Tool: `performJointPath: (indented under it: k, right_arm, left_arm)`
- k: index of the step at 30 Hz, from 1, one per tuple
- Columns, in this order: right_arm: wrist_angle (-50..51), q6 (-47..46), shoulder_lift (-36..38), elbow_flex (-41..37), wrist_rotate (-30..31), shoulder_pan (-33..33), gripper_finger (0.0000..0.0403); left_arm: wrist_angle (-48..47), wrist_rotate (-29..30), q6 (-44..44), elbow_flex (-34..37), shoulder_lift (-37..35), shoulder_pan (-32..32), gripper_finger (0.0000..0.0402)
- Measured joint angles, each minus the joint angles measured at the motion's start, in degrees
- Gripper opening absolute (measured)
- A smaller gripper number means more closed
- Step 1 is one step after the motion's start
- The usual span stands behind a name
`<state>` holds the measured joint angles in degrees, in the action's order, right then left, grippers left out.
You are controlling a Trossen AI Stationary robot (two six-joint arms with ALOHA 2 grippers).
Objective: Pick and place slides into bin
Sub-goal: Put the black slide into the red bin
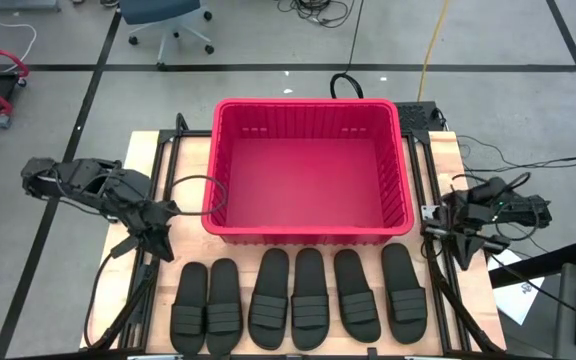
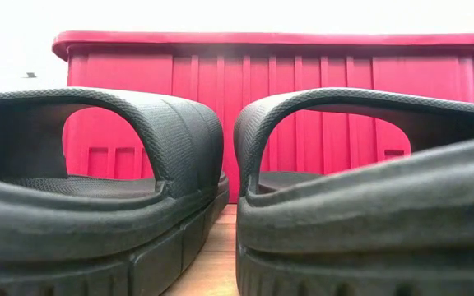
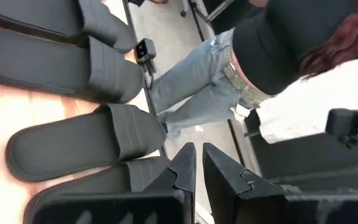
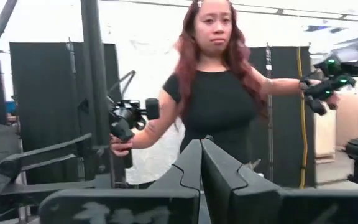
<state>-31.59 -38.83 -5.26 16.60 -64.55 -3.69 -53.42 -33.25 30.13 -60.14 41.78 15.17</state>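
**My two grippers wait beside the red bin**

My left gripper hangs over the left side of the table, just beside the bin's near left corner. Its two dark fingers sit with only a thin gap between them, and they hold nothing. From my left wrist I see the slides lying on the wood, and a person in jeans and a black top standing past the table edge.

My right gripper hangs over the right side of the table, near the bin's right wall. Its fingers are pressed together, and they hold nothing too. From my right wrist I see the same person holding a dark handle in each hand.

The bin is big and red, and it sits in the middle of the table toward the far side. Its inside looks bare.

The six black slides lie in a row on the table just in front of the bin, side by side. In the low view two slides sit very close to the camera, with the bin's red wall behind them.
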Motion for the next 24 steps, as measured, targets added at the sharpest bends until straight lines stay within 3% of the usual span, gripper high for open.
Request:
performJointPath:
  k: [12, 21, 24]
  right_arm:
    - [17.4, 13.6, -7.5, 18.1, 3.4, 8.8, 0.0]
    - [15.5, 31.2, -13.1, 19.5, 3.2, 12.7, 0.0]
    - [15.6, 32.0, -14.0, 19.0, 3.0, 12.7, 0.0]
  left_arm:
    - [4.6, 1.9, 3.5, 0.0, 0.0, 1.0, 0.0026]
    - [10.0, 1.9, 6.3, 0.0, 0.0, 1.0, 0.0026]
    - [11.8, 1.9, 6.4, 0.0, 0.0, 1.0, 0.0026]
